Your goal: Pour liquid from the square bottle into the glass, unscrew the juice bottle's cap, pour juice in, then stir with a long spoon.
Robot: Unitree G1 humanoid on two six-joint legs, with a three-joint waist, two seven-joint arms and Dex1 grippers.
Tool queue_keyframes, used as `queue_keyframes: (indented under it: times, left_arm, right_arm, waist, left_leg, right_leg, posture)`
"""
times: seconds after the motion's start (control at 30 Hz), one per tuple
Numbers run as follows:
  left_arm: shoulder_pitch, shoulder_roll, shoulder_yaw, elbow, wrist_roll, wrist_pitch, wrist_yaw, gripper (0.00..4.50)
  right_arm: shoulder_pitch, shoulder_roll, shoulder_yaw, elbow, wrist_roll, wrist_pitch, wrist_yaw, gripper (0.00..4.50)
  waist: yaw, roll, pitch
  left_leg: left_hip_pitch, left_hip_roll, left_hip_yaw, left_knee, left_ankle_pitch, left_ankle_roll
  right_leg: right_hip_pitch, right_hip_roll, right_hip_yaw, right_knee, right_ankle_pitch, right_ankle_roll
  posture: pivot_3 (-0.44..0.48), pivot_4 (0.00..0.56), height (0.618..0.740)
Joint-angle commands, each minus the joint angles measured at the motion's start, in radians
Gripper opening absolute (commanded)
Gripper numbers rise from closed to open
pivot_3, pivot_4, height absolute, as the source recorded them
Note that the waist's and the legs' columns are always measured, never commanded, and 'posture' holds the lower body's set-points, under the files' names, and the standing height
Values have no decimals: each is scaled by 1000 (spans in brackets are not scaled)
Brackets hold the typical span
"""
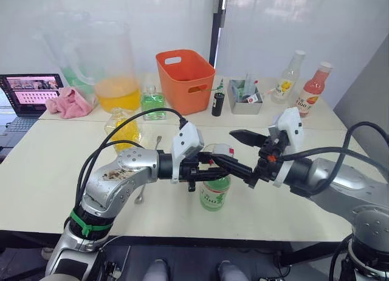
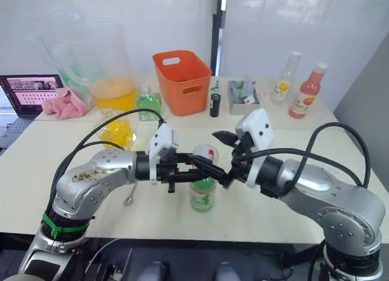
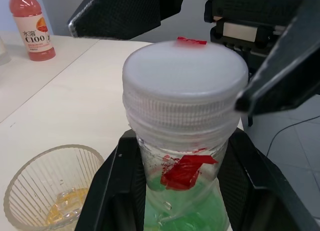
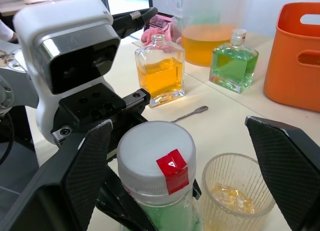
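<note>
The juice bottle (image 1: 214, 194), green liquid under a white cap (image 3: 185, 76) with a red tag, stands upright near the table's front. My left gripper (image 1: 209, 169) is shut on its neck just below the cap. My right gripper (image 1: 230, 148) is open, its two black fingers (image 4: 82, 183) wide apart on either side of the cap without touching it. A ribbed glass (image 4: 237, 193) holding a little yellow liquid stands right beside the bottle. The square bottle (image 1: 123, 130) with orange liquid stands further back on the left. The long spoon (image 4: 190, 113) lies between it and the glass.
A green square bottle (image 1: 153, 101), a large pitcher (image 1: 115, 80) of orange liquid, an orange basket (image 1: 185, 80), a small dark bottle (image 1: 217, 103) and a grey box (image 1: 246, 98) line the back. Two tall bottles (image 1: 313, 89) stand back right. Far left lie a pink cloth (image 1: 70, 103) and a laptop (image 1: 30, 92).
</note>
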Motion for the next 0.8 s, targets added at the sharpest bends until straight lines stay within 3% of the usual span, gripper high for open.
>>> queue_keyframes:
  times: [0.03, 0.27, 0.5, 0.8]
  left_arm:
    - [3, -1, -36, 23, 2, 12, -20, 1419]
    - [0, -1, -38, 32, 13, 3, -25, 1419]
    - [0, 1, -34, 29, 23, 3, -12, 1418]
    - [10, 15, -19, -1, 30, 21, 17, 1418]
  right_arm:
    - [-17, -25, -1, -31, 61, -5, -69, 3980]
    - [-33, -100, 41, -16, 104, -15, -65, 1695]
    - [-52, -154, 91, 36, 68, -54, 91, 1663]
    - [-170, -194, 253, 228, -177, -243, 622, 1663]
  waist:
    - [0, 0, 0]
    - [-1, 0, 0]
    - [-1, 0, 0]
    - [-4, 0, 0]
  left_leg:
    - [0, 0, 0, 0, 0, 0]
    - [0, 0, 0, 0, 0, 0]
    - [0, 0, 0, 0, 0, 0]
    - [0, 1, 1, 0, 0, 0]
  right_leg:
    - [0, 0, 0, 0, 0, 0]
    - [0, 0, 0, -1, 0, 0]
    - [2, 0, 0, -5, 1, 0]
    - [1, 0, 0, -7, 2, 0]
  posture:
    - [0, 150, 740]
    - [0, 150, 740]
    - [0, 150, 740]
    - [0, 150, 740]
